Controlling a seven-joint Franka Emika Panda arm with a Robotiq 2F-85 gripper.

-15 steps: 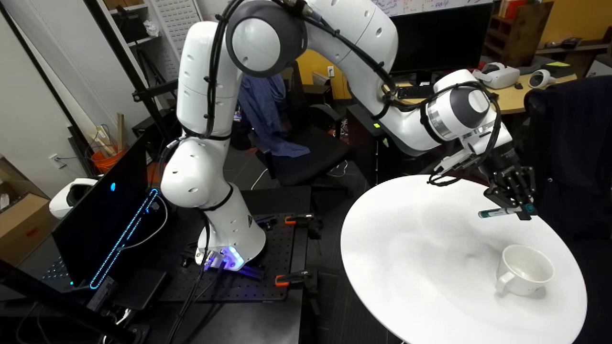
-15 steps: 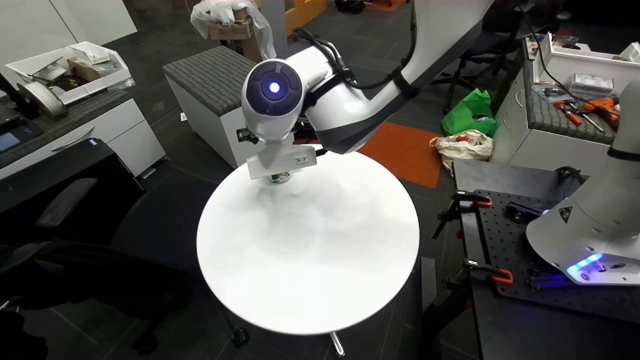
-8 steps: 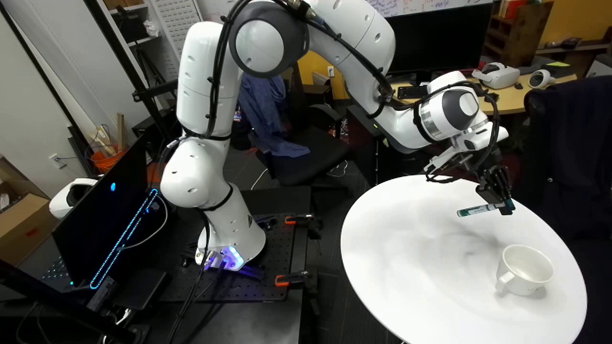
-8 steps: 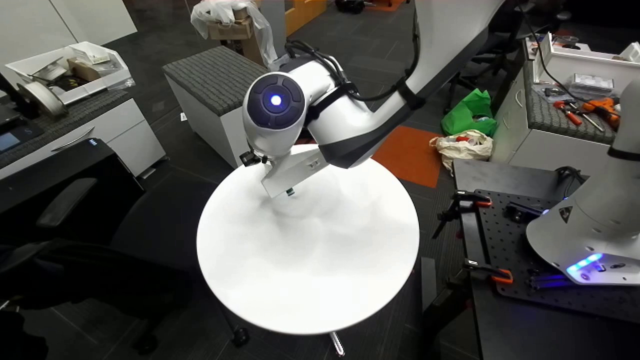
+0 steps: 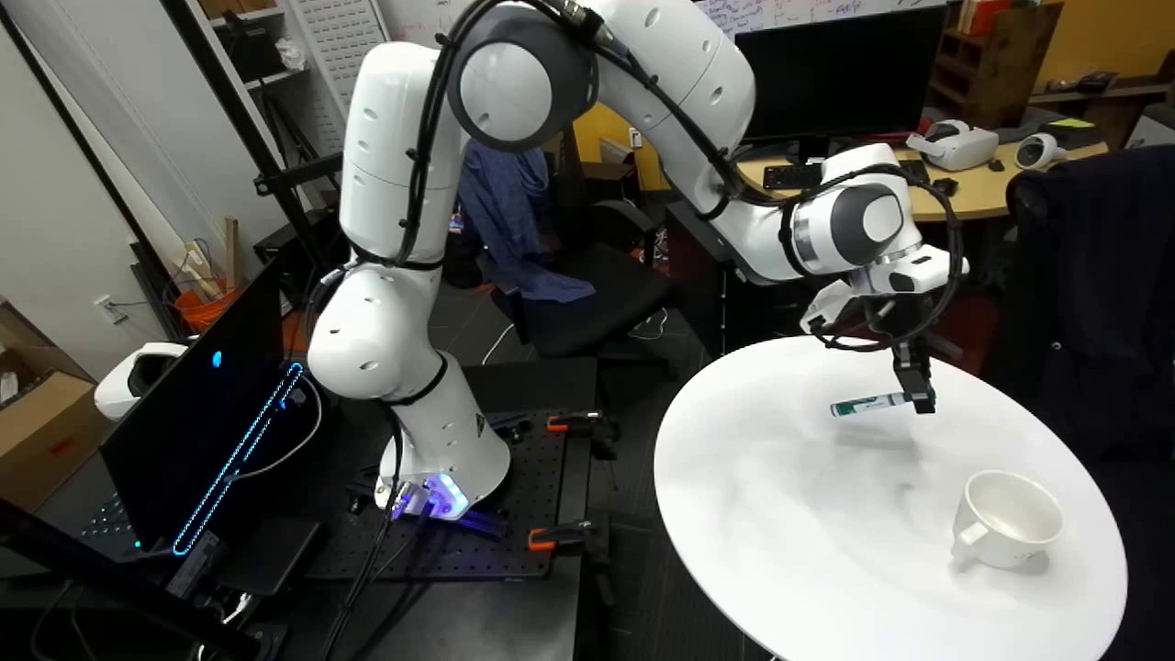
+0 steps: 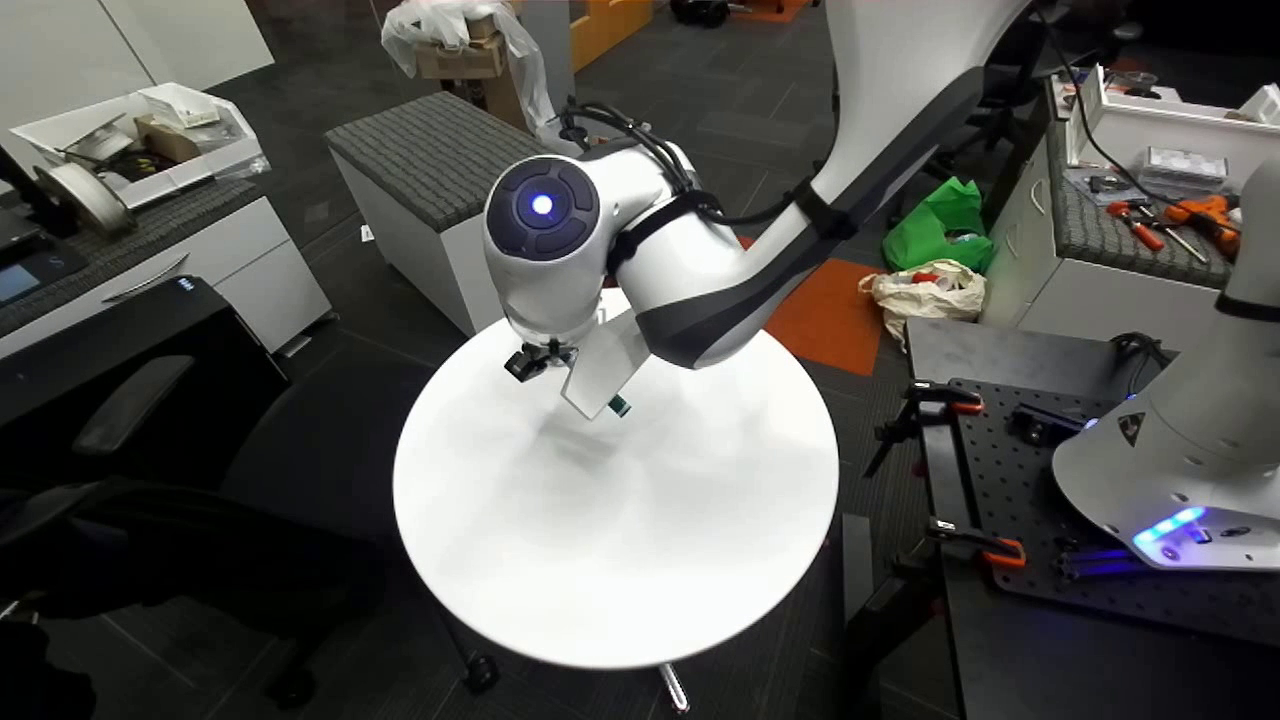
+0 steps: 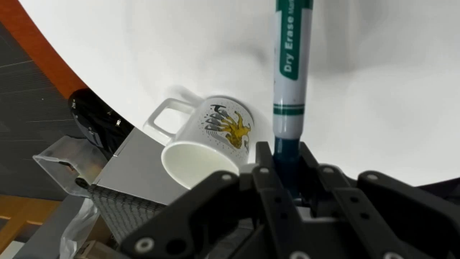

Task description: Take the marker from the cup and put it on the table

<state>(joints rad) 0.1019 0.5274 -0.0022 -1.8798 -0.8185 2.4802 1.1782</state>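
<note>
My gripper (image 5: 921,402) is shut on the teal cap end of the marker (image 5: 867,404) and holds it nearly level above the round white table (image 5: 780,523). In the wrist view the marker (image 7: 293,72) sticks out between the two fingertips, its white barrel with a green label away from the gripper (image 7: 285,153). A small end of the marker (image 6: 620,406) shows beside the wrist in an exterior view. The white cup (image 5: 996,542) stands upright on the table, apart from the gripper. The cup (image 7: 222,122) also shows in the wrist view and looks empty; the arm hides it in an exterior view.
A dark chair (image 5: 1074,303) stands against the table's edge. A wooden desk (image 5: 987,188) with a monitor and headsets is behind. The robot base sits on a black bench (image 5: 514,606) with clamps. A grey-topped cabinet (image 6: 420,150) stands near the table.
My gripper has moved with the marker toward the robot base side, away from the table's far edge. The wrist has turned so the gripper points more steeply down. The cup has not moved.
</note>
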